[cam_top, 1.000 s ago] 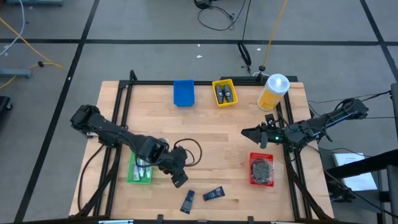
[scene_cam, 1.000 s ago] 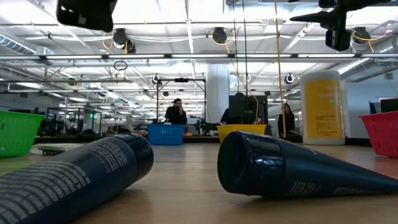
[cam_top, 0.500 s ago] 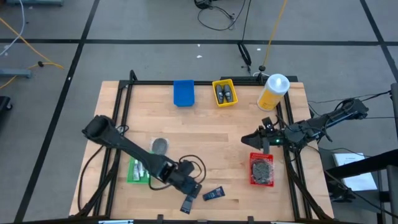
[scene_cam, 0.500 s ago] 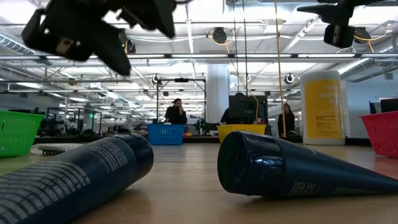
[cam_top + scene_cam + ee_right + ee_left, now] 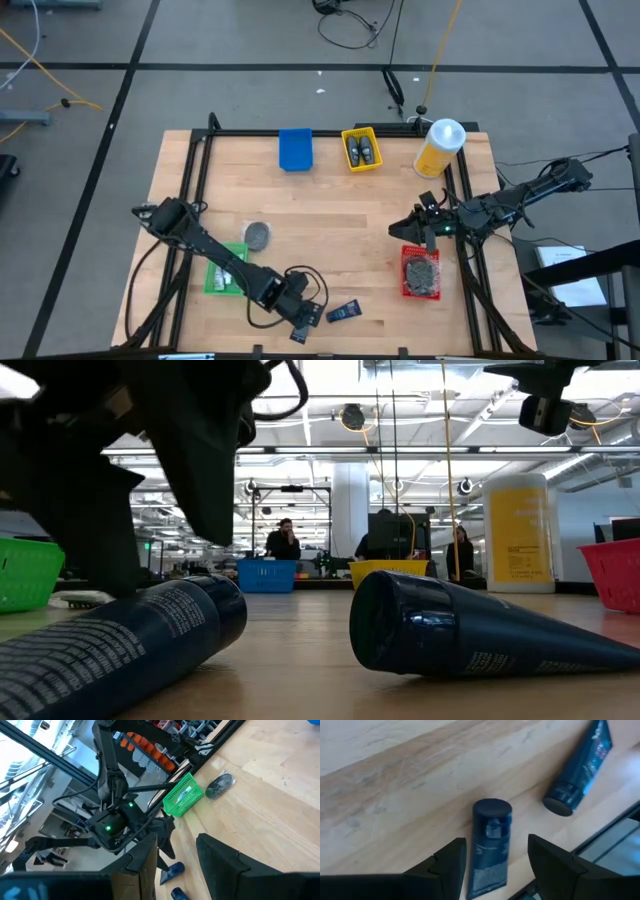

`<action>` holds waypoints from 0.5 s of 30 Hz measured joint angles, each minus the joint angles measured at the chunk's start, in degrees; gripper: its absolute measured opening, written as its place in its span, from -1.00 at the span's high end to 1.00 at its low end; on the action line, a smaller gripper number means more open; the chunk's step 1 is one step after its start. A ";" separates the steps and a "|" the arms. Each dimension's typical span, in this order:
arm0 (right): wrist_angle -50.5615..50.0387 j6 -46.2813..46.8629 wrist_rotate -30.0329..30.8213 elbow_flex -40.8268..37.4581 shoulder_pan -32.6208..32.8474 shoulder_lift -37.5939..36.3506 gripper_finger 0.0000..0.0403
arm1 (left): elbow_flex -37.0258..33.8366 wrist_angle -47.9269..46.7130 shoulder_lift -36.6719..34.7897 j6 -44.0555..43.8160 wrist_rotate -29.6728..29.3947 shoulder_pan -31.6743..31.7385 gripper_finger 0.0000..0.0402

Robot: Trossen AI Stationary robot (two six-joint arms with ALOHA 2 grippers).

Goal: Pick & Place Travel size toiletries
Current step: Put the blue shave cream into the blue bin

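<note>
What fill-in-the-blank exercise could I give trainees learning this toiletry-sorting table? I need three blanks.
1. The left gripper hangs open over a dark blue ____.
2. The grey disc lies on the table beside the ____ tray.
3. The right gripper waits above the ____ tray.

Missing words: tube; green; red

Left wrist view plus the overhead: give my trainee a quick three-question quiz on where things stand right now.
1. True or false: the left gripper is open, straddling a dark blue tube.
2. Which tray sits just under the right gripper: A green, B red, C blue?
3. Fill in: the second dark blue tube lies flat on the ____.

Key: 1 true. 2 B, the red tray. 3 table.
</note>
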 joint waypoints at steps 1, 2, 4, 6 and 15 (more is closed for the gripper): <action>-0.06 0.04 0.00 0.00 0.00 0.00 0.35 | 0.00 -0.18 0.09 -0.07 0.00 0.02 -0.03; -0.15 0.05 0.00 0.00 0.00 0.00 0.35 | -0.02 -0.59 0.13 -0.08 -0.01 0.07 -0.03; -0.09 0.03 0.00 0.00 0.00 0.00 0.35 | 0.00 -0.13 0.67 -0.07 -0.11 0.25 -0.03; 0.01 0.05 0.00 0.00 0.00 0.00 0.35 | -0.02 -0.22 0.99 0.03 -0.09 0.33 -0.03; 0.10 0.03 0.07 0.00 0.00 -0.02 0.35 | 0.07 1.47 3.78 -0.53 0.77 0.13 -0.03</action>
